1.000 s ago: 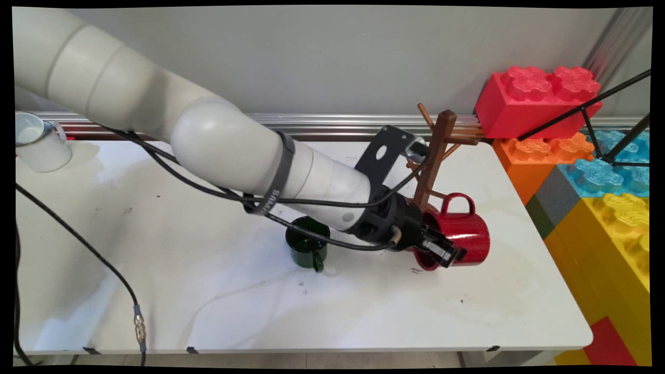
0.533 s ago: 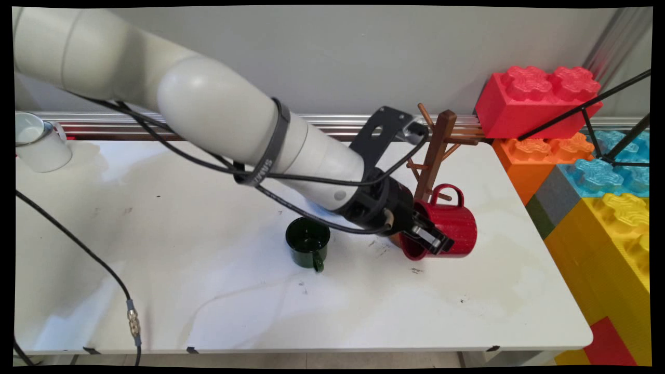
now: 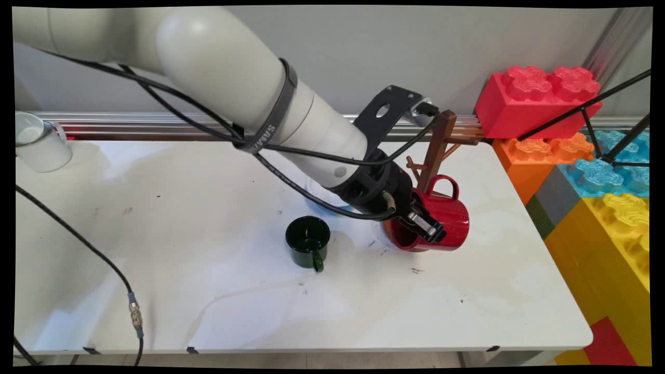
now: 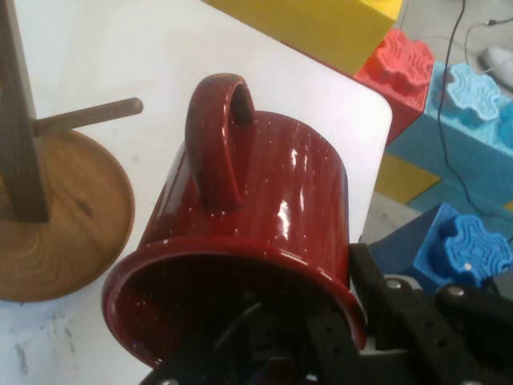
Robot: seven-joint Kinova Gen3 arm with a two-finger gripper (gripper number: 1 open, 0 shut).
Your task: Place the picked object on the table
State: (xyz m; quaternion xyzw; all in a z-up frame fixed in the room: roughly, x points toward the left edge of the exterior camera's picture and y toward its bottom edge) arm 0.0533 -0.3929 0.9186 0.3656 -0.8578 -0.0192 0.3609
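The surface [image 3: 208,311] you were working over was a white tabletop, scuffed with small dark marks and faint stains. A metal rail [image 3: 130,122] ran along its far edge, with a plain grey wall [image 3: 337,52] behind it. To the right of the surface stood a stack of oversized toy bricks [image 3: 597,171] in red, orange, blue and yellow, crossed by thin black struts [image 3: 597,109].

Your end effector [image 3: 428,228] was pinching the red mug [image 3: 447,218] by its rim wall, one finger inside the mouth and one outside. The red mug was held on its side, tilted, handle uppermost, just in front of the wooden mug tree [image 3: 436,150] near the surface's far right. In the main view you could not tell whether the red mug touched the surface.

A dark green mug [image 3: 307,246] stood upright near the centre, well apart from the end effector. A white cup [image 3: 36,143] sat at the far left edge. A black cable [image 3: 104,270] trailed across the left side.

The arm and the red mug hid the base and lower post of the wooden mug tree in the main view. In the hand view only the round base [image 4: 64,216], part of the post and one peg showed. The lower end of the end effector's inner finger was lost in the dark interior of the red mug [image 4: 256,208].
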